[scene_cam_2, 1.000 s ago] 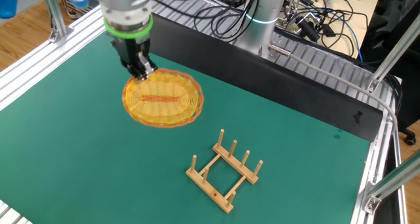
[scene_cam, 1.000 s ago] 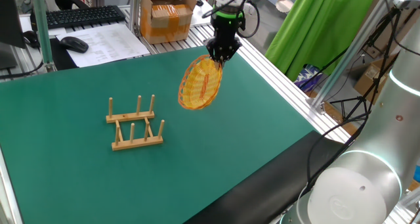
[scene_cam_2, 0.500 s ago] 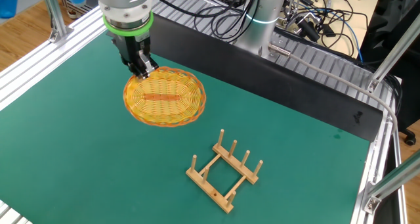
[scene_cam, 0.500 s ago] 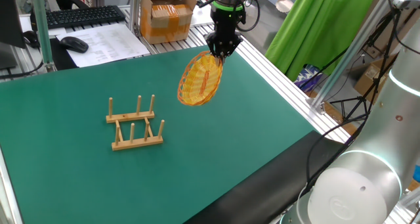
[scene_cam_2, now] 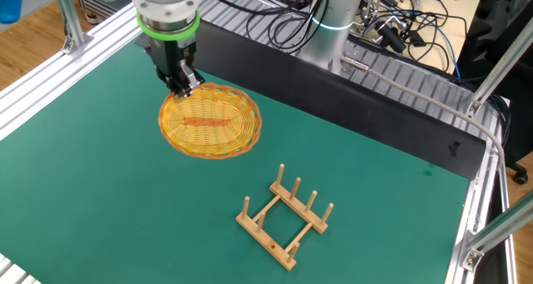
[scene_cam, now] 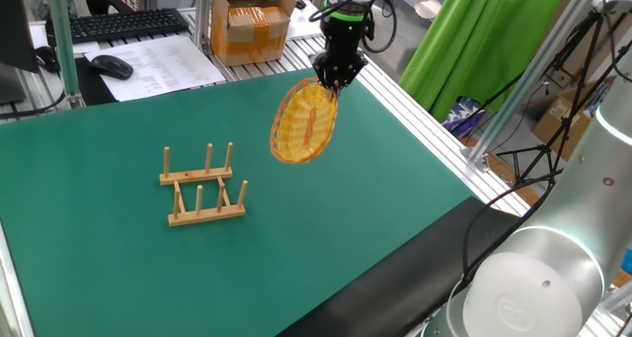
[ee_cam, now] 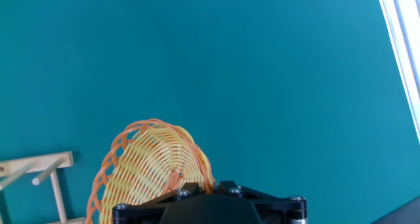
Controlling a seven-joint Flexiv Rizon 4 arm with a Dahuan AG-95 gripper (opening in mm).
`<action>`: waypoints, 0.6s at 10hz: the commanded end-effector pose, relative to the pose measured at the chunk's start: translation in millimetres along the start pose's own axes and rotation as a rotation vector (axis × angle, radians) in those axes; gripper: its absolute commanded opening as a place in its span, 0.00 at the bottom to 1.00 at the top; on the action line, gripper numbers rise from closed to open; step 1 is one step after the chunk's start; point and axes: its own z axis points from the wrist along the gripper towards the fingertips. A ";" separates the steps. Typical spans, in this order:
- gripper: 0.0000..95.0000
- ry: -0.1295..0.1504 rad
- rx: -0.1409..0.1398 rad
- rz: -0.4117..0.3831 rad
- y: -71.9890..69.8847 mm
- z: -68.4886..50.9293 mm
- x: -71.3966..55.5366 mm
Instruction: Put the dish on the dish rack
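Note:
The dish (scene_cam: 304, 126) is a yellow-orange woven wicker plate with a reddish centre streak. It hangs tilted in the air above the green mat, held by its upper rim. My gripper (scene_cam: 331, 81) is shut on that rim. The other fixed view shows the dish (scene_cam_2: 208, 122) and the gripper (scene_cam_2: 183, 87) at its far-left rim. In the hand view the dish (ee_cam: 147, 171) hangs below the gripper (ee_cam: 190, 188). The dish rack (scene_cam: 202, 187) is light wood with upright pegs and stands on the mat left of the dish, apart from it; it also shows in the other fixed view (scene_cam_2: 285, 216).
A cardboard box (scene_cam: 252, 21), keyboard (scene_cam: 123, 23) and mouse (scene_cam: 111, 66) lie beyond the mat's far edge. An aluminium frame rail (scene_cam: 415, 120) borders the mat on the right. Cables (scene_cam_2: 291, 26) run behind the mat.
The gripper has lifted the dish a little and shifted it slightly sideways. The rack has not moved.

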 end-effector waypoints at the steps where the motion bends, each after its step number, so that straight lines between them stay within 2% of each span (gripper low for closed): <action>1: 0.00 0.013 0.004 -0.058 -0.2 -0.1 -1.6; 2: 0.00 0.020 0.009 -0.069 2.0 -1.3 -1.2; 3: 0.00 0.025 -0.007 -0.083 12.7 -5.4 1.8; 6: 0.00 0.017 -0.019 -0.097 36.6 -13.7 11.8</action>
